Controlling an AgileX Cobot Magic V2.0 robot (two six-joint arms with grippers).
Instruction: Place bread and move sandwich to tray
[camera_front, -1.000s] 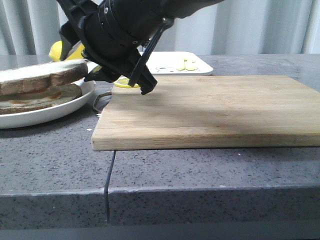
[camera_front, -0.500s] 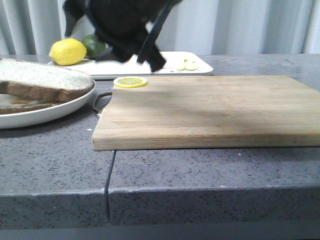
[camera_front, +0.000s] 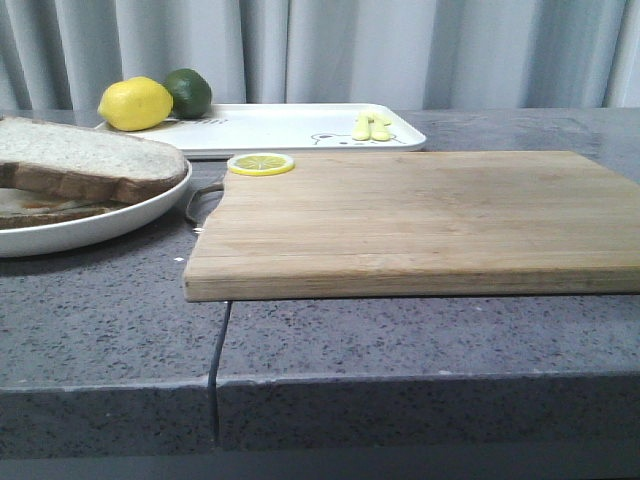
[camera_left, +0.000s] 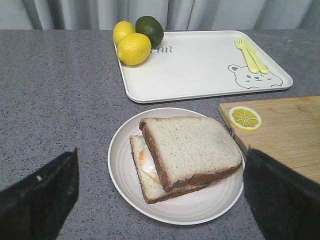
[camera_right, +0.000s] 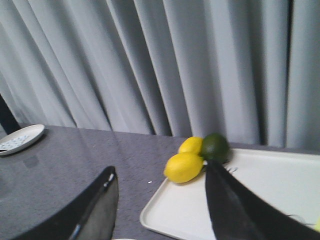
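With the left gripper (camera_left: 160, 200) spread wide above the sandwich (camera_left: 187, 156) on the round plate (camera_left: 125, 172), its skewed top bread (camera_left: 192, 147) may slide off mid-carry to the tray (camera_left: 200, 65).

— What's behind the work area?

— A pale grey curtain (camera_front: 420, 50) hanging in long vertical folds across the whole back, lit softly and evenly.

— And the surface?

— A dark grey speckled stone countertop (camera_front: 400, 340) with a thick front edge. A thin seam (camera_front: 218, 350) runs back from that edge and down its face.

— Any windows, walls or floor?

— None visible; the curtain covers everything behind the counter.
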